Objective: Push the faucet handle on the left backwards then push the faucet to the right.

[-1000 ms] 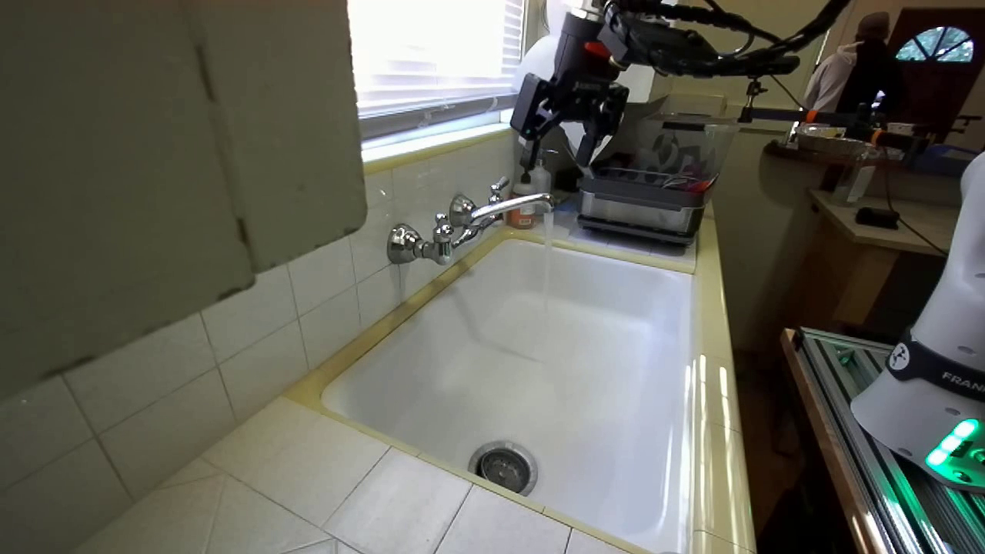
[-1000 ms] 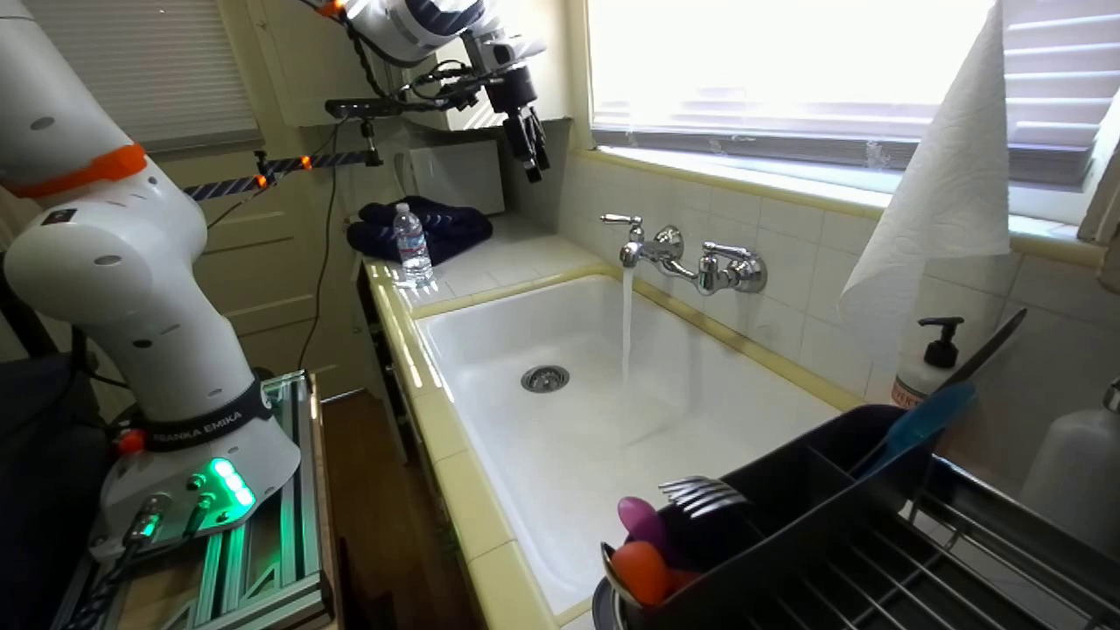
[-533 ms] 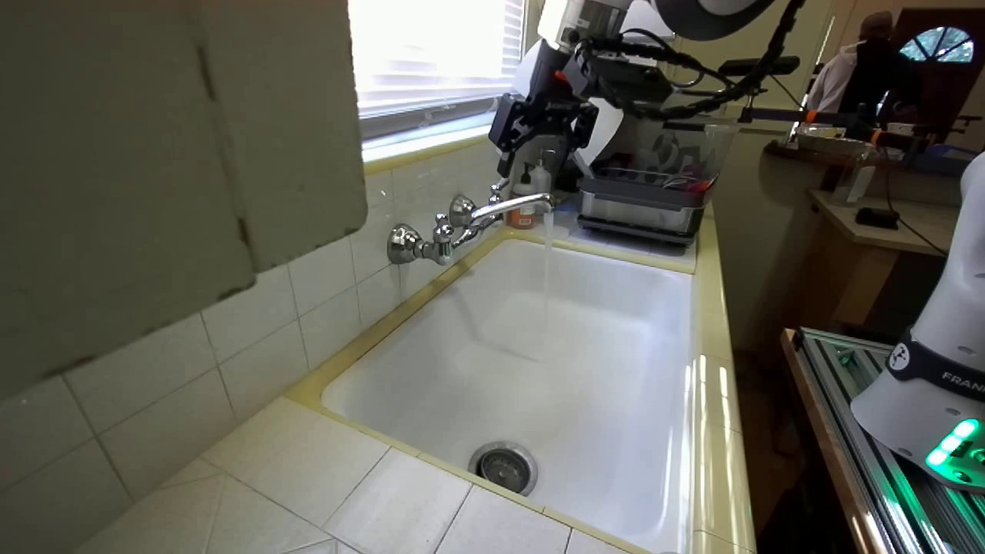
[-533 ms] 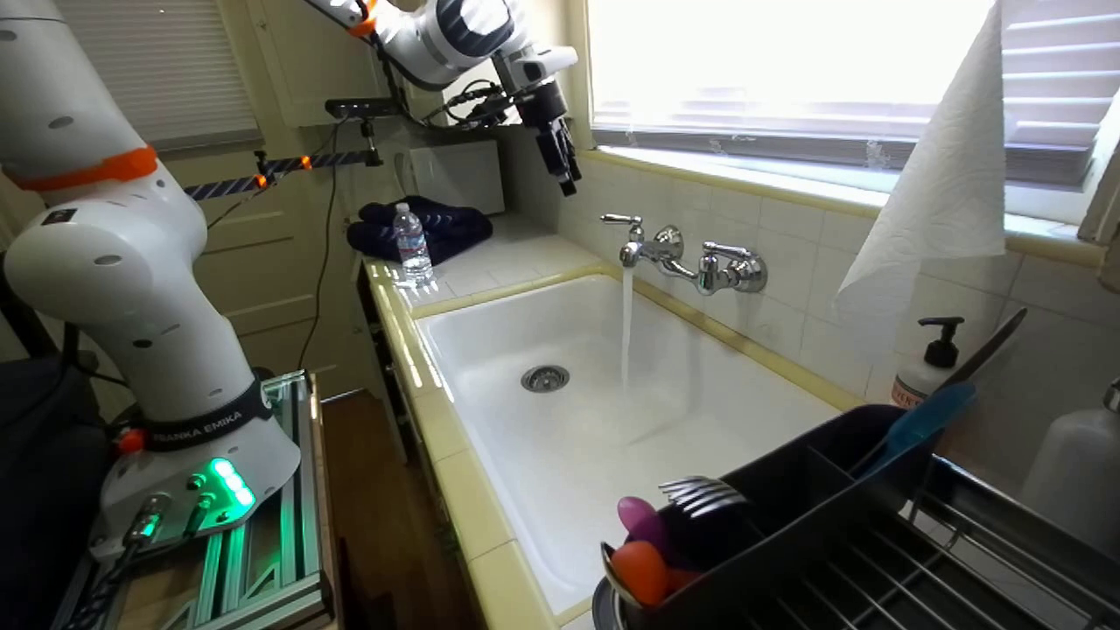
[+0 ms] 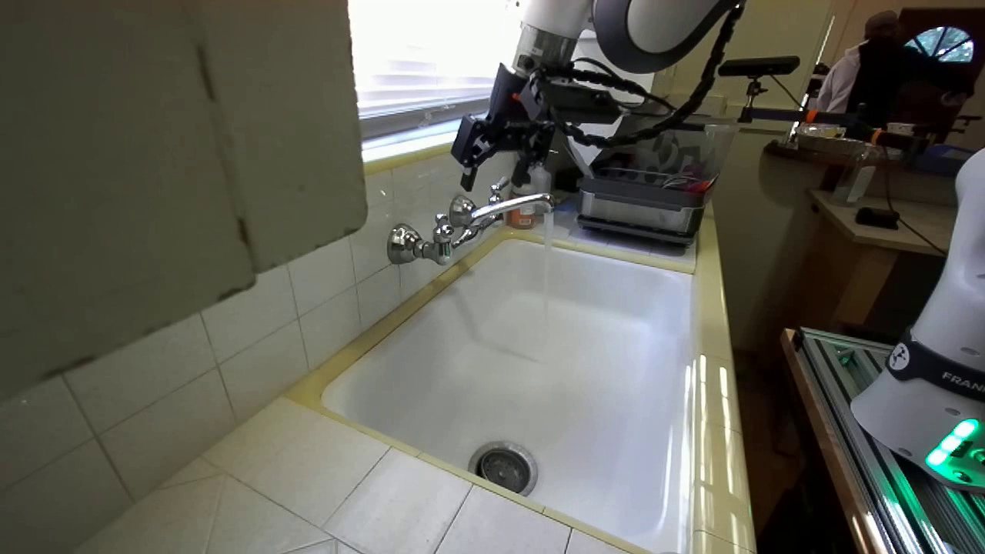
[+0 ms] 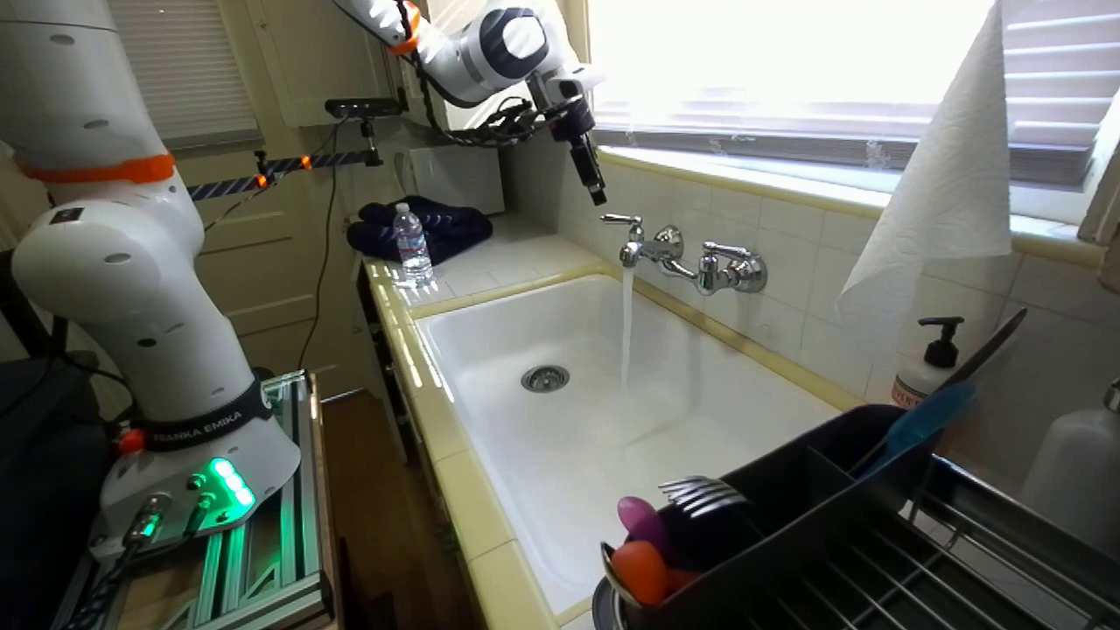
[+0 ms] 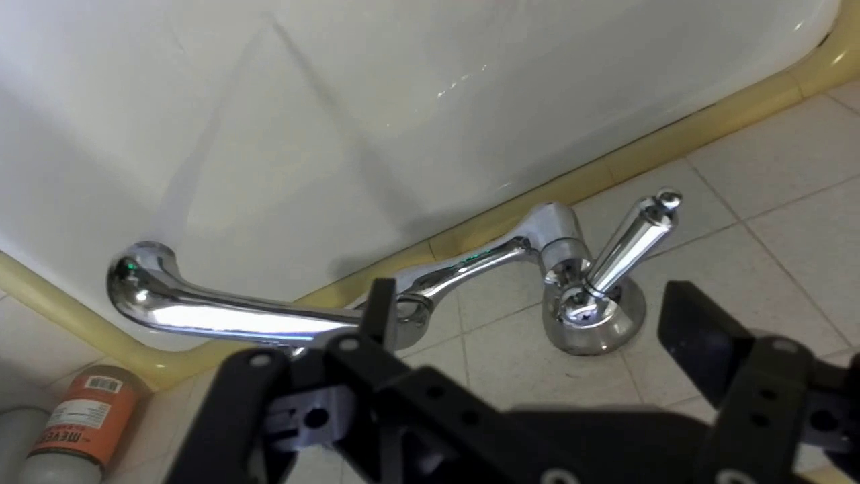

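The chrome left faucet handle sticks out from its wall valve in an exterior view (image 6: 621, 219) and in the wrist view (image 7: 631, 243). The chrome spout (image 5: 512, 206) is swung towards the right-hand end of the sink, and water (image 6: 626, 324) runs from it. The right handle (image 6: 726, 250) shows in an exterior view; in the wrist view it is hidden. My gripper (image 5: 494, 177) is open and empty, pointing down above the faucet. In the wrist view the gripper (image 7: 531, 301) has the left valve between its fingertips in the picture, with no contact visible.
The white sink (image 5: 415, 369) lies below the faucet. A cabinet (image 5: 138, 154) hangs in the foreground. A dish rack (image 6: 840, 560), soap bottle (image 7: 84, 417) and hanging paper towel (image 6: 945, 166) are at one end. A water bottle (image 6: 411, 245) and dark cloth (image 6: 451, 223) are at the opposite end.
My gripper has come down and closer to the faucet, moving leftward in an exterior view and rightward in the opposite one. The fingers stay open. The faucet and handles have not moved.
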`<state>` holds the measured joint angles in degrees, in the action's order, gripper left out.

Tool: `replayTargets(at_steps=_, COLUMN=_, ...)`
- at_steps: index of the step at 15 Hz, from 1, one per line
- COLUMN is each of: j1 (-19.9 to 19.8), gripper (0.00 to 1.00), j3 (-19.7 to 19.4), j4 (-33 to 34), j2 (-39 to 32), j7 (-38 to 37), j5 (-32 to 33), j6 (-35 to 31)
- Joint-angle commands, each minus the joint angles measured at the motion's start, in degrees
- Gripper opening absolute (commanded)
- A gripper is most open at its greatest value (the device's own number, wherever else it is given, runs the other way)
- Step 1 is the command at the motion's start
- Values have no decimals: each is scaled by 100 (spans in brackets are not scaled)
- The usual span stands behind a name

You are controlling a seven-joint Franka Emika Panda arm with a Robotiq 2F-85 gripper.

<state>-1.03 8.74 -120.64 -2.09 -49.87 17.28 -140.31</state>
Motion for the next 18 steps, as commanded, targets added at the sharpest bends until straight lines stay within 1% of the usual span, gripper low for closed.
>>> replayTargets(at_steps=1, j1=309, gripper=100, j3=-225, j4=478, j2=-548, j7=166, j5=69, j6=-140)
replayTargets(at_steps=10, j1=791, gripper=100, j3=-494, j4=1280, j2=-1486, j7=634, j5=-171, j6=-192)
replayTargets(at_steps=18, j1=1025, gripper=100, j3=-564, j4=1875, j2=-2108, j7=1256, j5=-380, j6=-314)
